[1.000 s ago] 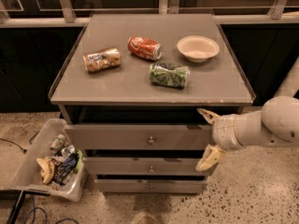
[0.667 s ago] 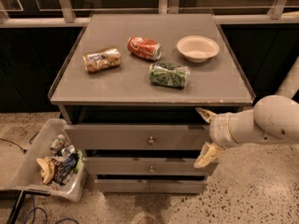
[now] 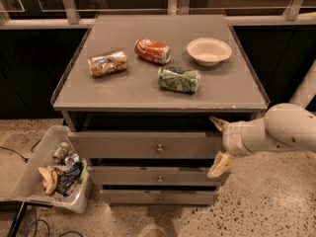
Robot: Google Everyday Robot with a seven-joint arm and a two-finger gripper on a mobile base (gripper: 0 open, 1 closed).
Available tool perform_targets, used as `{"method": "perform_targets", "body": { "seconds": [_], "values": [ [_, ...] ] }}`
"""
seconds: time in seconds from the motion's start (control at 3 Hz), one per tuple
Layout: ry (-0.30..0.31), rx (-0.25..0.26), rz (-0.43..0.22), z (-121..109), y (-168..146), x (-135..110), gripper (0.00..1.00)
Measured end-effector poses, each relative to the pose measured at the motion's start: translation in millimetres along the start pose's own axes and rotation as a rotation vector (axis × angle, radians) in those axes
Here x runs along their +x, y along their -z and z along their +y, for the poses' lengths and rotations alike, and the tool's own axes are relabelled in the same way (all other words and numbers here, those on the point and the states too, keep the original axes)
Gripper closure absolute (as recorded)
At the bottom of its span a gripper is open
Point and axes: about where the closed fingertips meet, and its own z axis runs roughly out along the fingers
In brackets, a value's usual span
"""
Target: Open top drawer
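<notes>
Under the flat grey tabletop (image 3: 232,90), the wide grey-brown top drawer (image 3: 128,144) is the highest of three stacked fronts. Its long axis runs left to right and its flat face is turned out towards the room. A small round metal knob (image 3: 159,148) sits at the middle of that smooth, matte panel. A dark band shows between the tabletop's edge and the drawer's upper edge, but from here I can't see inside it or judge how far out it stands.

At the drawer's right end is the robot's gripper (image 3: 220,144), its two pale tan fingers (image 3: 219,124) spread wide. One is by the upper right corner of the front and the other is down near the narrower grey second drawer front (image 3: 148,176). I can't tell whether either touches the panel, and they cover its right end. The rounded white arm (image 3: 281,132) behind them runs off the right edge.

On the tabletop a crumpled brown-gold can (image 3: 107,63), a dented red soda can (image 3: 153,51) and a crushed green-and-silver can (image 3: 178,79) all lie on their sides. A shallow cream bowl (image 3: 209,51) stands upright near them. To the left, on the speckled stone floor (image 3: 276,201), a translucent plastic bin (image 3: 29,177) holds mixed rubbish too jumbled to name.
</notes>
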Motion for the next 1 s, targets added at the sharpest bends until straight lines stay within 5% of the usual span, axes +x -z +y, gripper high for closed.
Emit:
{"method": "perform_targets", "body": {
  "seconds": [1.0],
  "values": [
    [-0.029,-0.114,-0.040,37.3,-36.2,1.5,0.00]
  ]
}}
